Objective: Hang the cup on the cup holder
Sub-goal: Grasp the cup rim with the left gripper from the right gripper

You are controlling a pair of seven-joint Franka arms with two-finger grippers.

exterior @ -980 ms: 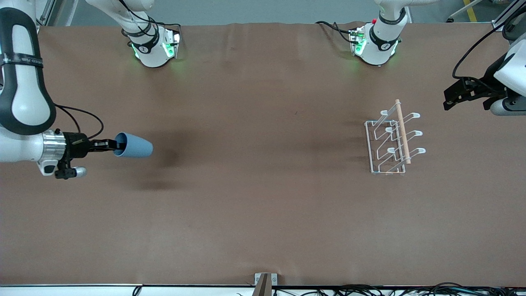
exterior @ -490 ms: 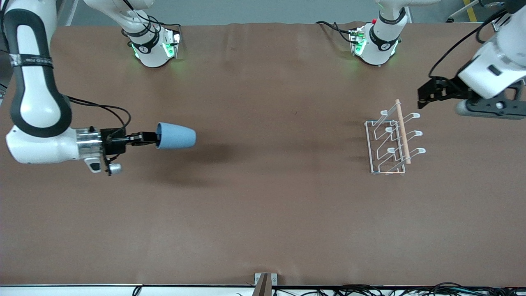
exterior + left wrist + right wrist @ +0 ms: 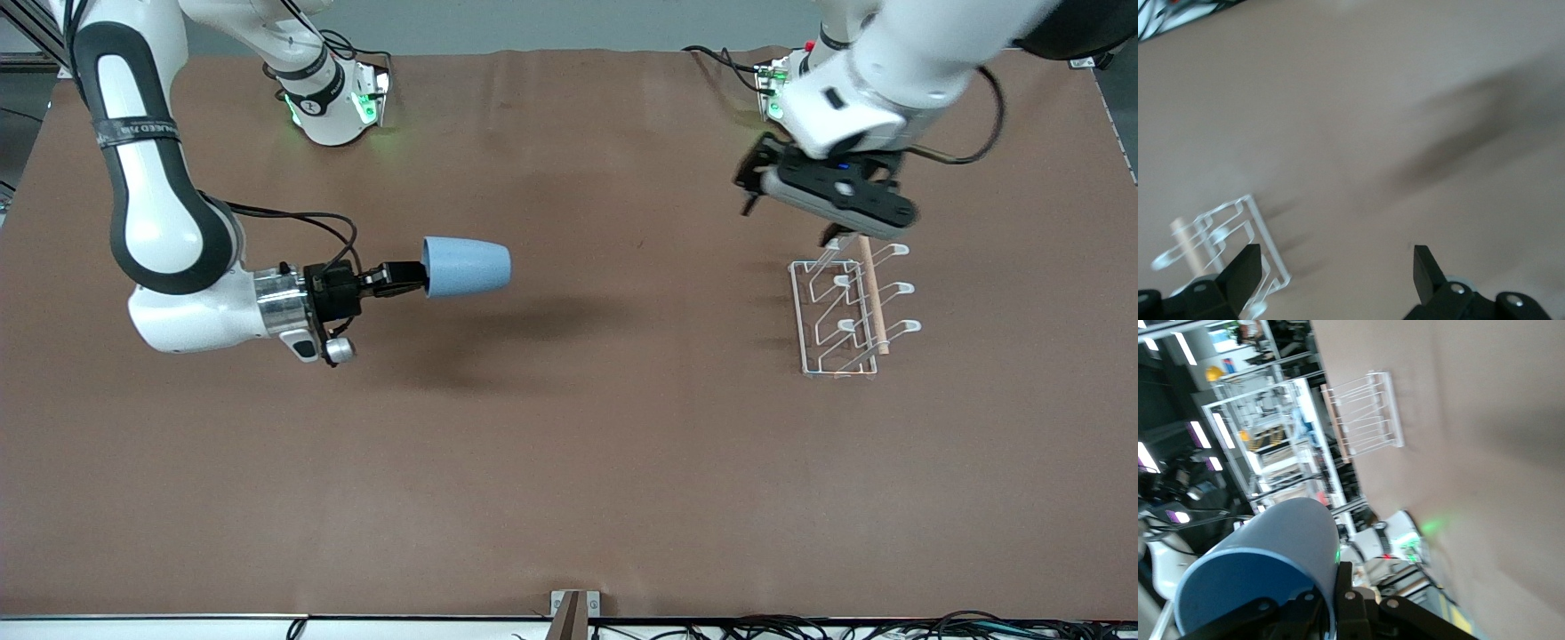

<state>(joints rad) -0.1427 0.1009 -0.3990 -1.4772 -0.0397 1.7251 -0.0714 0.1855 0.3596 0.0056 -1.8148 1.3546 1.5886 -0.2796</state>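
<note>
From my remote seat, I've got the right gripper point(image 3: 402, 276) clamped tight on the rim of the cup point(image 3: 467, 267), one finger inside the mouth and one outside. The cup is up in the air, lying on its side with the closed bottom pointing toward the cup holder point(image 3: 849, 302), and it hangs over bare table point(image 3: 569, 462) well apart from that rack, on the right arm's side of it. Its shadow falls on the brown surface underneath.

The cup holder stands on the table toward the left arm's end, wooden rod point(image 3: 870, 286) along the top, and no cup on any prong.

The left gripper point(image 3: 1337, 267) is spread wide with nothing between its fingers, hovering over the table just beside the cup holder, by the end of the rack that's farther from the front camera. In the left wrist view the rack point(image 3: 1218, 233) sits right by one fingertip.
</note>
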